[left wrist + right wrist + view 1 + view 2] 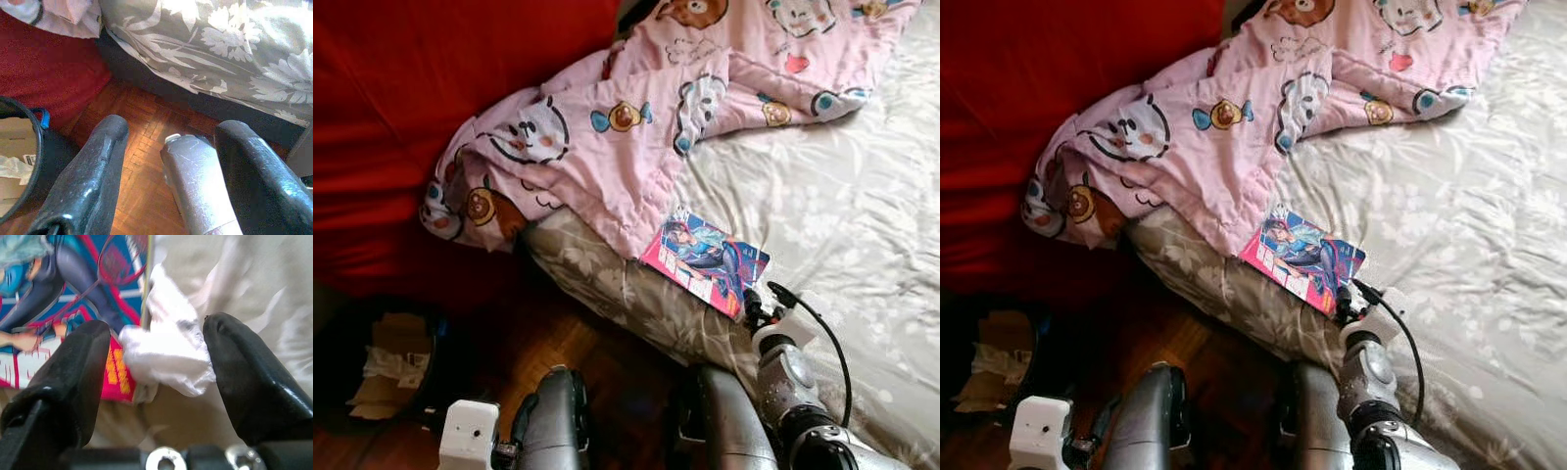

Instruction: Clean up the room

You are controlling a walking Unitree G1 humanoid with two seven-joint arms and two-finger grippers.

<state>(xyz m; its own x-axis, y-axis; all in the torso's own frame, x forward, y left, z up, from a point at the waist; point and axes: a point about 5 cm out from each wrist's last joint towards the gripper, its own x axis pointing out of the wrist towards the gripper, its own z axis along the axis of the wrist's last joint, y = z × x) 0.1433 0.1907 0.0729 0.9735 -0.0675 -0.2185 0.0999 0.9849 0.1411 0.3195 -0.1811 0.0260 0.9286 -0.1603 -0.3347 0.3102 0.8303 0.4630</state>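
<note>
Book cover: yellow characters on the pink strip at its lower edge, too blurred to read.
Paper in bin: small printed label, too small to read.
Blanket: cartoon animal prints, with no lettering that can be read.

Bed fills the right and far part of the scene; quilt lies bunched across its far left corner, spilling over the edge toward the floor; magazine lies on the bed near its front edge, right beside the quilt's hem; crumpled tissue rests at the magazine's corner, between the spread fingers of the right gripper; bin stands on the floor at far left, holding paper scraps; left gripper hangs above the floor, beside the bin.
</note>
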